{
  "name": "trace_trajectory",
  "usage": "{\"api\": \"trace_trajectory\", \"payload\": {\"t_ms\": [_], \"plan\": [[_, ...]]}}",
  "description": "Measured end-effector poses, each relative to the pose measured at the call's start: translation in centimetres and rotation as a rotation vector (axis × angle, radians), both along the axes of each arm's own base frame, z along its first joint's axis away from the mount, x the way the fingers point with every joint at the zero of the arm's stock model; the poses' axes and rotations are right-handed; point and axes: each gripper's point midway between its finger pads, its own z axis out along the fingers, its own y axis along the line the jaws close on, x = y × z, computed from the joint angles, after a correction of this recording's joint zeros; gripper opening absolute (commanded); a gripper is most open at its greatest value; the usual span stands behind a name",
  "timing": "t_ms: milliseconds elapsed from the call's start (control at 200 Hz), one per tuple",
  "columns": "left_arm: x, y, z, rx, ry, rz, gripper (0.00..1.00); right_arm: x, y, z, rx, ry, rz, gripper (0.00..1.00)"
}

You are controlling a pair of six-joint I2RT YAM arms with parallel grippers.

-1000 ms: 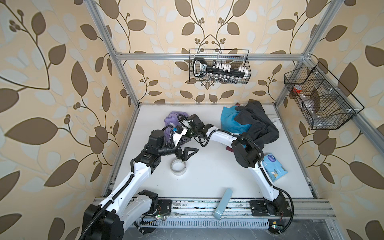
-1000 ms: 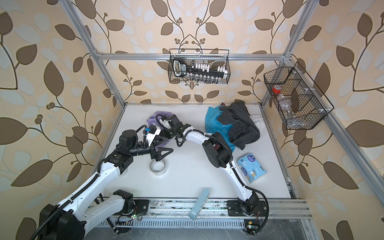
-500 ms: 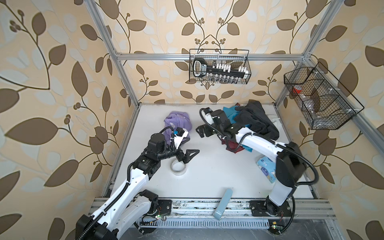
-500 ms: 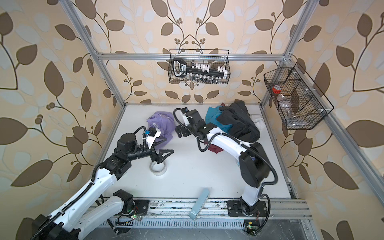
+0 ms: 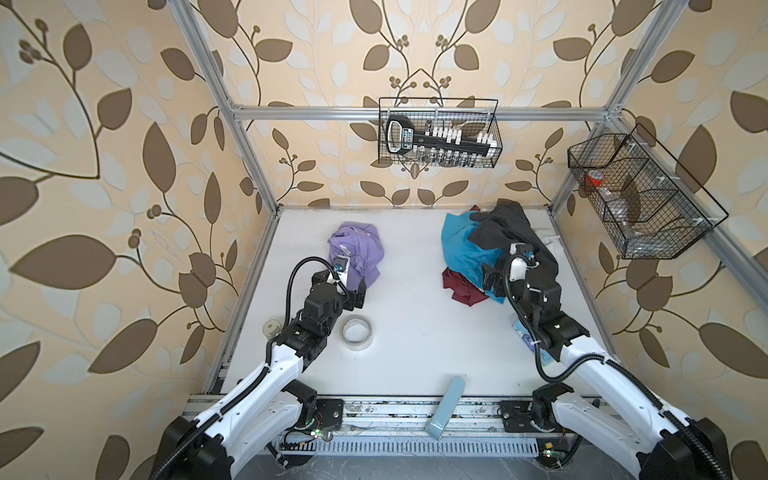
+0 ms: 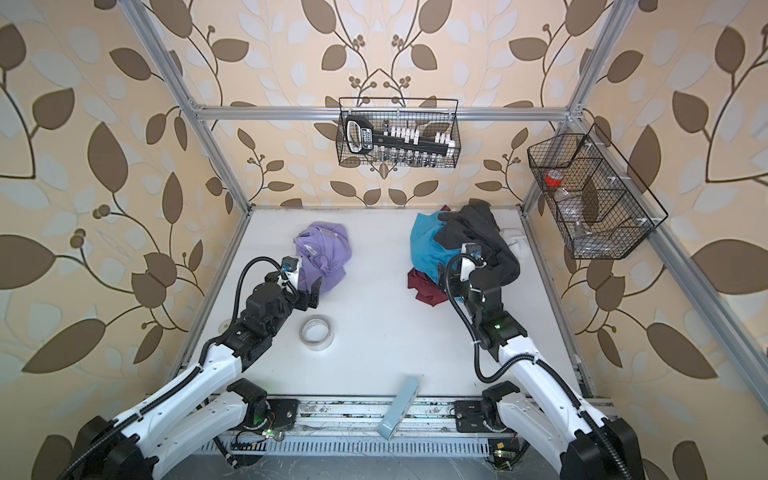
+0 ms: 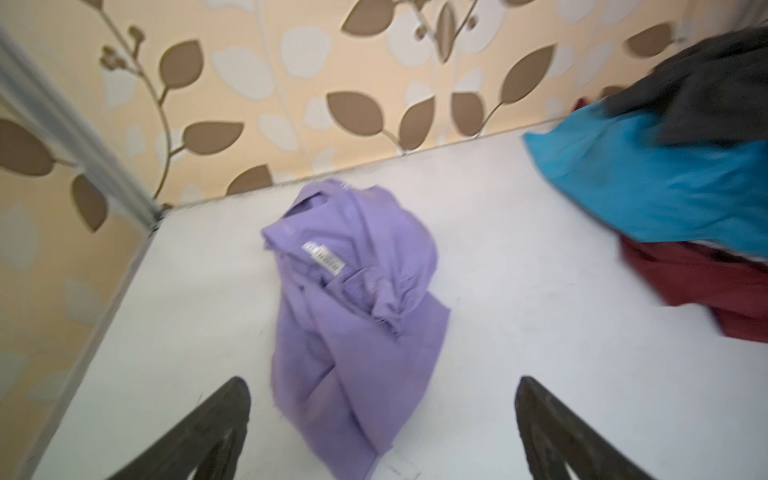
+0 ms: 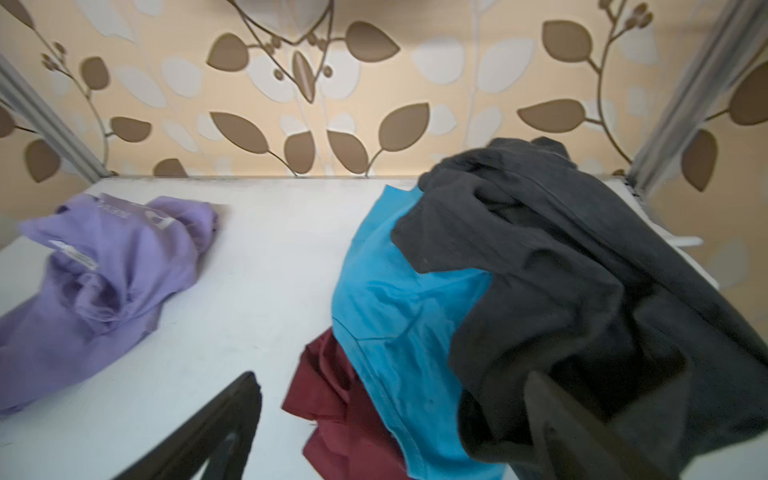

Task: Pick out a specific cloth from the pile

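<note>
Swung back from the cloth [image 5: 356, 249], the right tool [image 8: 392, 378] hangs empty, jaws apart, over the pile [image 5: 494, 249], one finger [image 8: 557, 424] over its dark garment [image 8: 561, 270], which it might snag and drag. Left tool [image 7: 382, 387], also spread, faces the cloth: a crumpled lavender shirt, white neck label [image 7: 326, 258] up, alone on the bench [image 5: 415, 316], well apart from the pile.

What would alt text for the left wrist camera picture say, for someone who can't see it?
A crumpled lavender shirt with a small white label lies on a white table; the left hand is empty, its two dark fingers wide open before it. A pile of teal, dark grey and maroon clothes sits apart, near leaf-patterned wallpaper.
</note>
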Motion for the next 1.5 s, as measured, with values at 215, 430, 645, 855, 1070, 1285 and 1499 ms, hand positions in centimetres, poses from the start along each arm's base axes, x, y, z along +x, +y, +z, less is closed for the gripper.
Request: {"api": "trace_trajectory", "payload": {"t_ms": [215, 430, 645, 855, 1070, 1285, 1499], "plan": [[2.9, 6.3, -4.5, 0.027, 0.049, 0.241, 0.99, 1.3, -3.6, -4.2, -0.077, 0.010, -0.122, 0.99], [2.5, 7.1, -8.2, 0.012, 0.094, 0.248, 0.99, 2.4, -7.8, -6.3, -0.071, -0.006, -0.243, 0.99], [3.6, 5.6, -7.1, -0.034, 0.028, 0.173, 0.99, 2.1, -10.1, -7.6, -0.048, -0.033, -0.303, 0.99], [3.8, 6.3, -11.2, -0.025, 0.119, 0.192, 0.99, 2.5, -9.6, -8.4, -0.039, -0.070, -0.258, 0.97], [5.4, 8.6, -11.9, -0.092, 0.155, 0.251, 0.99, 3.3, -8.5, -10.7, -0.038, -0.039, -0.160, 0.99], [5.5, 8.5, -11.9, -0.120, 0.159, 0.247, 0.99, 3.4, -8.1, -10.5, -0.031, -0.049, -0.126, 1.00], [5.5, 8.4, -11.9, -0.127, 0.163, 0.241, 0.99, 3.4, -8.0, -10.4, -0.031, -0.055, -0.118, 1.00]]}}
